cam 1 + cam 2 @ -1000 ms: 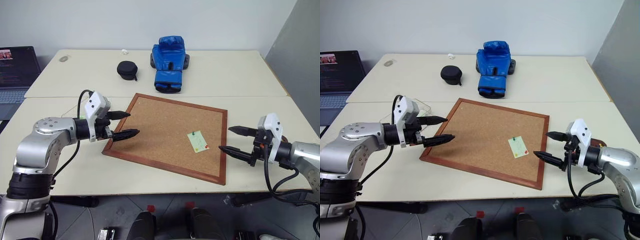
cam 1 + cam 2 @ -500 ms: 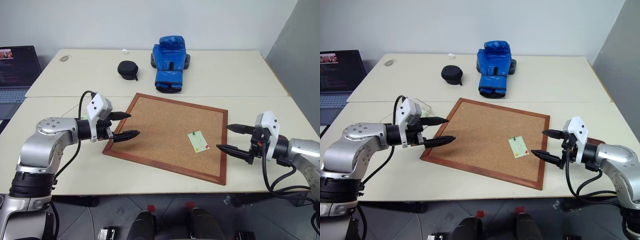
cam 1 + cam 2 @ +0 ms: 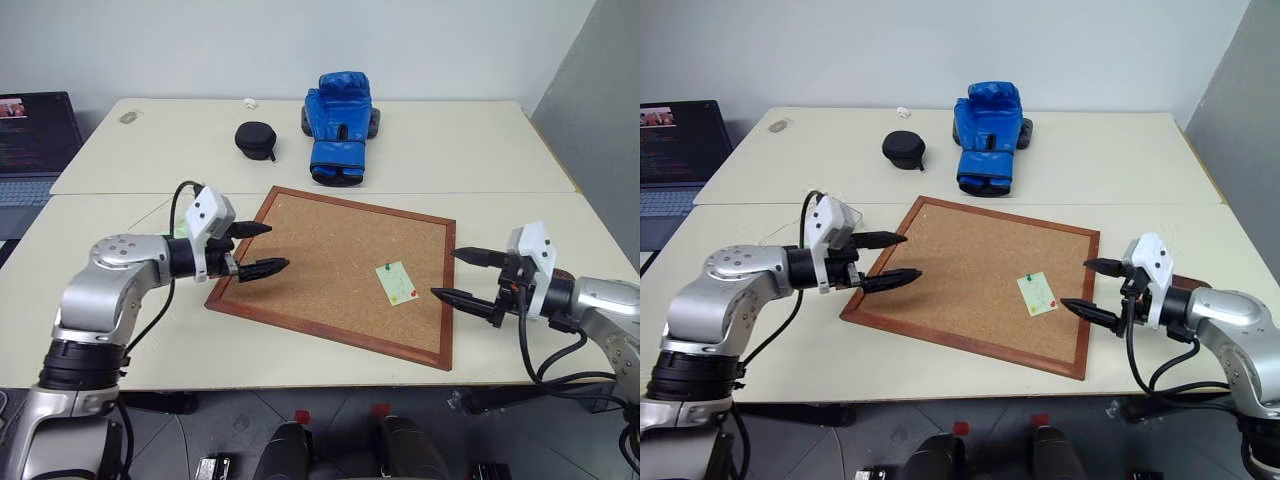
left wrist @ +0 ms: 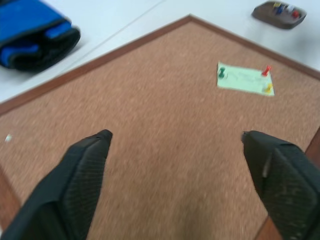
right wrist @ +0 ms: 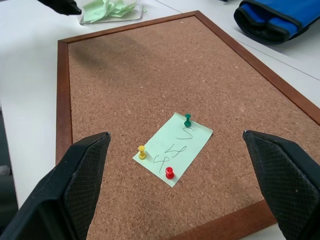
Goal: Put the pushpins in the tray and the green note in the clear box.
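Observation:
The green note is pinned flat on the right part of the corkboard. Three pushpins hold it: a green one at one corner, a red one and a yellow one. My right gripper hovers open at the board's right edge, pointing at the note. My left gripper is open over the board's left edge with nothing between its fingers. The tray, a small dark brown dish with pins in it, sits beyond the board's right side. The clear box holds green papers off the left corner.
A blue boxing glove and a small round black case lie on the far table. An open laptop stands at the far left. The table's front edge runs just below the corkboard.
My left gripper has edged to the right, its fingertips now over the cork just inside the left frame. The right gripper has hardly shifted.

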